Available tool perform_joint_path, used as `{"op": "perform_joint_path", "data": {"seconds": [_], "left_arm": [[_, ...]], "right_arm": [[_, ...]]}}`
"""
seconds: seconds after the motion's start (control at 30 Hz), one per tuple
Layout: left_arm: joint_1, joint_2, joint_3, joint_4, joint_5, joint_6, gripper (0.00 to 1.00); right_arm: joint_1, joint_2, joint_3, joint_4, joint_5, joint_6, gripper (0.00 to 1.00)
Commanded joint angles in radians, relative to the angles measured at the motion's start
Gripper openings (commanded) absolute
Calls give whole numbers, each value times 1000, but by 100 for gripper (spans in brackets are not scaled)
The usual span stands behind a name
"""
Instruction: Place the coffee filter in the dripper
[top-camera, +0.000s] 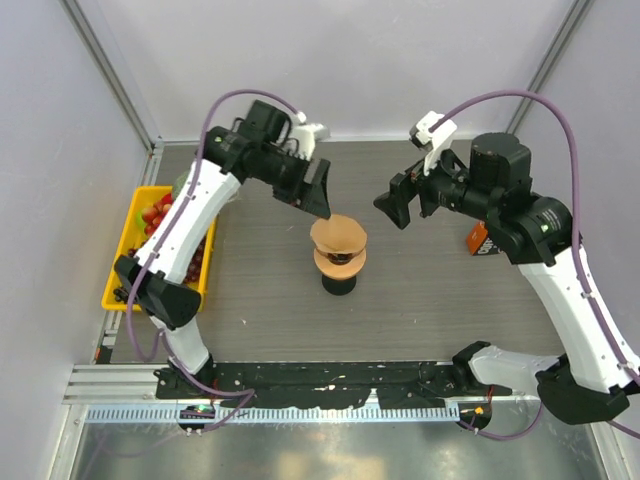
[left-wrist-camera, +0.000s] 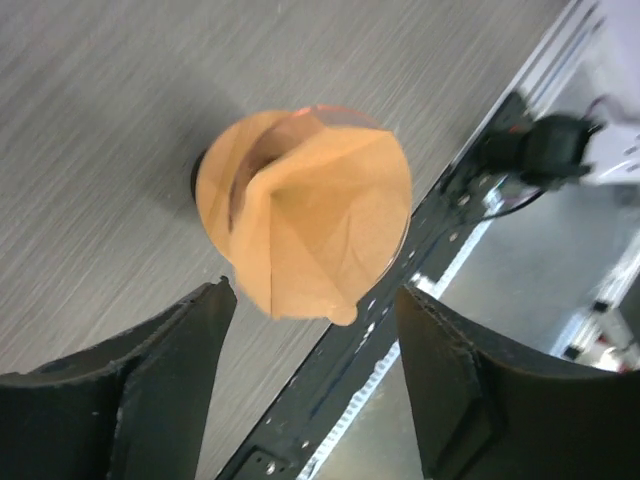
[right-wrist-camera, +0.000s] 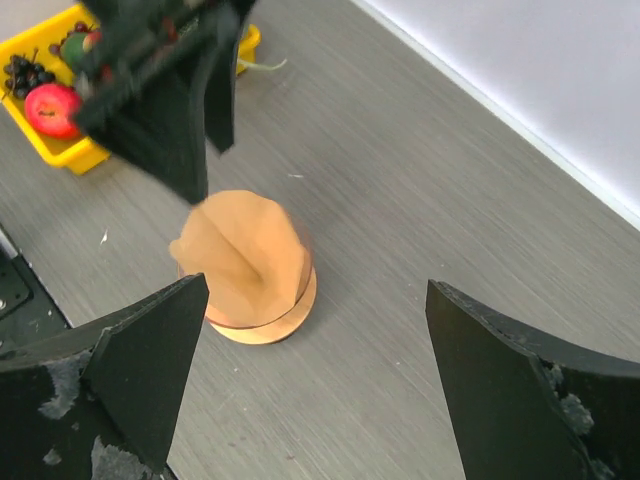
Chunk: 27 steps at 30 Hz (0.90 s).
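Coffee filter (top-camera: 336, 231) sat in the dripper (top-camera: 340, 263) mid-table. It was a tan paper cone with a folded ridge showing, not pressed flat, and it stuck up above the orange rim. In the left wrist view one small tab of it overhung the rim on the near side. The dripper stood on a black cup (top-camera: 339, 284) on the grey table (top-camera: 430, 300).

Left gripper (top-camera: 320, 200) hung just above and behind the filter with its jaws spread and nothing between them. Its black fingers (left-wrist-camera: 180, 380) both sat off the back-left side of the filter and clear of the paper.

Right gripper (top-camera: 395, 210) was off to the right of the dripper, well apart from it and pointing toward it. Its jaws were wide apart and empty.

A yellow bin (top-camera: 128, 238) with red and dark fruit sat at the left table edge. A small orange box (top-camera: 478, 240) lay under the right arm; its label was too small to read.
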<state>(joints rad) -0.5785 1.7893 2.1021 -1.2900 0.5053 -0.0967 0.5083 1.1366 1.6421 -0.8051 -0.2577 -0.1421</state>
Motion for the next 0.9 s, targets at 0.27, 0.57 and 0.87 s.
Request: {"op": "perform_joint_path", "data": {"seconds": [0.27, 0.57, 0.87], "left_arm": [[252, -439, -417, 607, 305, -245, 77], [367, -582, -602, 762, 242, -360, 71], [394, -614, -610, 738, 228, -348, 70]], "right_arm": [[67, 222, 162, -172, -157, -275, 53], [211, 371, 147, -157, -5, -340, 14], [262, 413, -4, -112, 6, -419, 8]]}}
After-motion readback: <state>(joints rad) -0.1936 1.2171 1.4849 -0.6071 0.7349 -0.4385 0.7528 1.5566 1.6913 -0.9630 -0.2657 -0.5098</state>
